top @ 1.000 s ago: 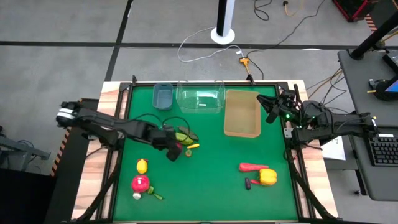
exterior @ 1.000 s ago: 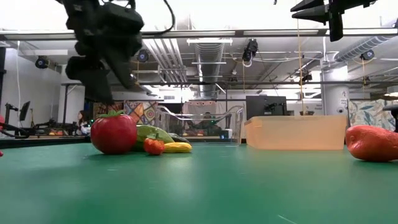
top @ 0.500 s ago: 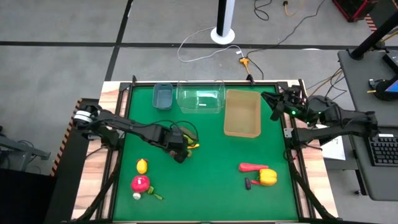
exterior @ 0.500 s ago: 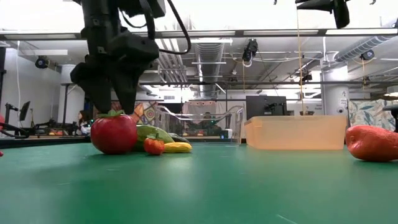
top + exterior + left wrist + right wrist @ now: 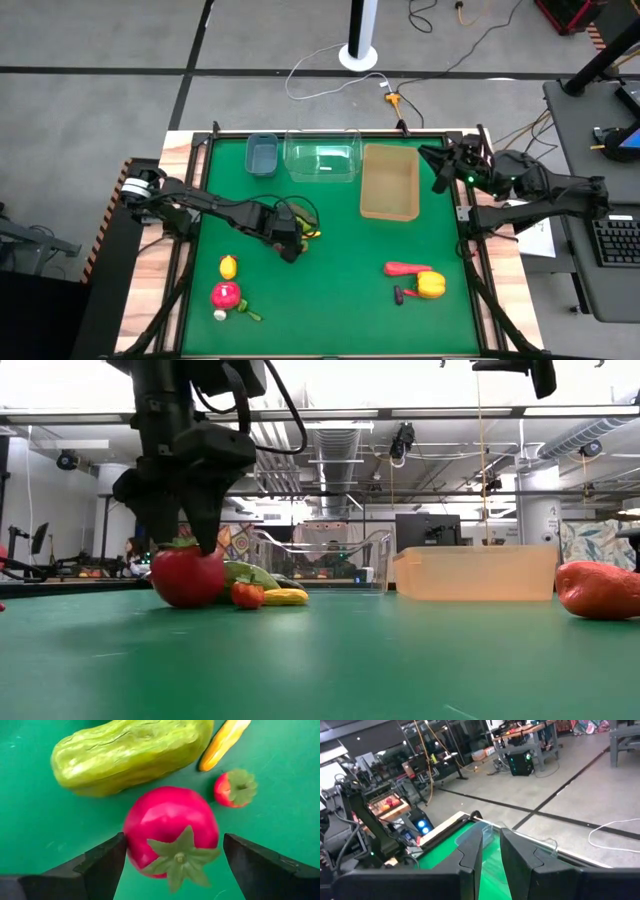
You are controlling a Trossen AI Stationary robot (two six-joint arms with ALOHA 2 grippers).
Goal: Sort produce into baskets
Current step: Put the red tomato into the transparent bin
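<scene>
A red tomato (image 5: pixel 165 827) with a green calyx stands on the green mat beside a green cucumber (image 5: pixel 130 755), a small yellow piece (image 5: pixel 222 742) and a small red strawberry-like piece (image 5: pixel 234 787). My left gripper (image 5: pixel 185 545) points steeply down over the tomato, open, one finger on each side of it. My right gripper (image 5: pixel 440 168) hangs high beyond the tan tray's (image 5: pixel 389 205) right side, pointing level, shut on nothing. The blue-grey bin (image 5: pixel 262 153) and the clear tub (image 5: pixel 322 160) stand along the far edge. My left gripper comes at the tomato from above with its fingers astride it. One finger (image 5: pixel 102 862) stands right at the tomato's side (image 5: pixel 131 840); I cannot tell whether it touches. The other finger (image 5: pixel 260 865) is a little clear of the fruit, which rests on the mat.
A lemon (image 5: pixel 229 266), a pink-red piece (image 5: pixel 226 294) and tiny bits lie near the left front. A red chilli (image 5: pixel 406 268), a yellow pepper (image 5: pixel 431 285) and a small dark piece (image 5: pixel 400 294) lie right of centre. The middle of the mat is bare.
My left gripper has come down from above the pile onto the tomato and tipped steeper, staying open, so that its fingers now straddle the fruit. My right gripper has risen a little near the table's far right corner. The produce has not moved.
</scene>
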